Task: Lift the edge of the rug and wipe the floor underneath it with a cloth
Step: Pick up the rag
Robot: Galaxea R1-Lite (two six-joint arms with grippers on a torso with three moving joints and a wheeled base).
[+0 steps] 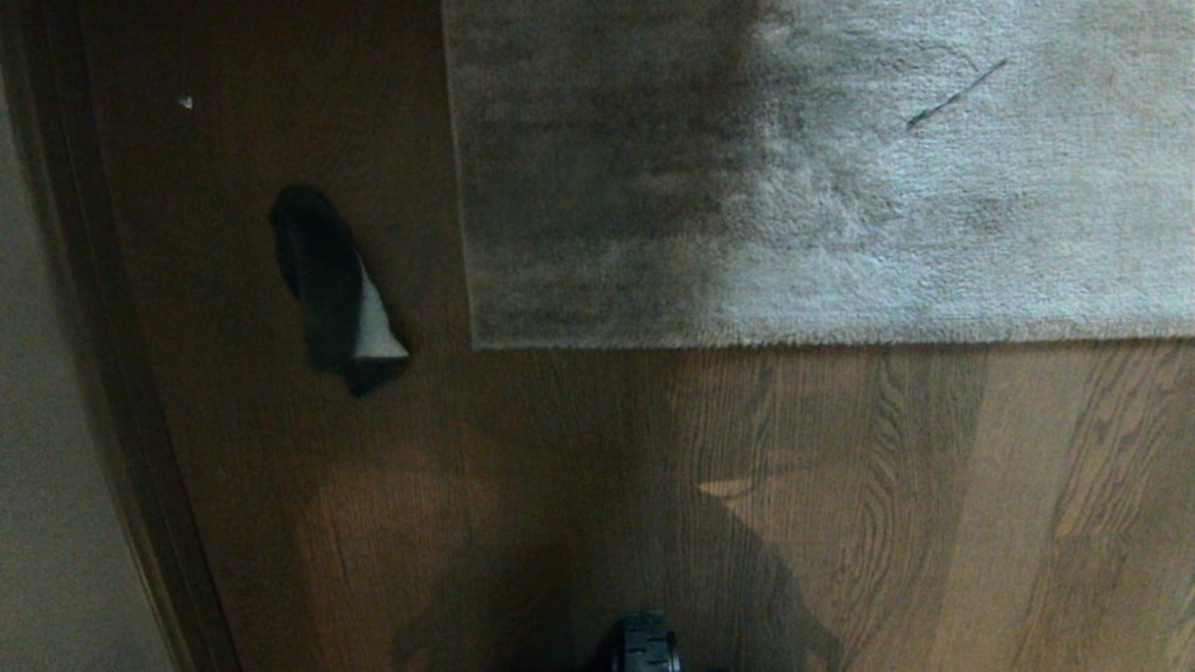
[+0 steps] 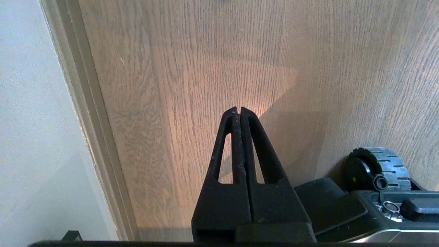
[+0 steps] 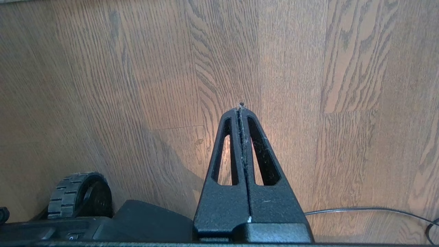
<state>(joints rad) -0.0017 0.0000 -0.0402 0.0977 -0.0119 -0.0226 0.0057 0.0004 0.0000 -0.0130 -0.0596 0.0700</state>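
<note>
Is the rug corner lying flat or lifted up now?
Flat. The rug edge lies straight on the floor, with no paler backing showing and no gripper near it.

You have no readable text, labels, brands, numbers or signs here: none on the rug, the wooden floor, the cloth, or either black gripper.

Rug (image 1: 822, 187) cut off by head view's top and right edges; only one corner shows. Both arms outside head view. Wheel (image 1: 642, 646) clipped at bottom edge. Small pale speck (image 1: 185, 101) on floor (image 1: 523, 485): too small to identify.
</note>
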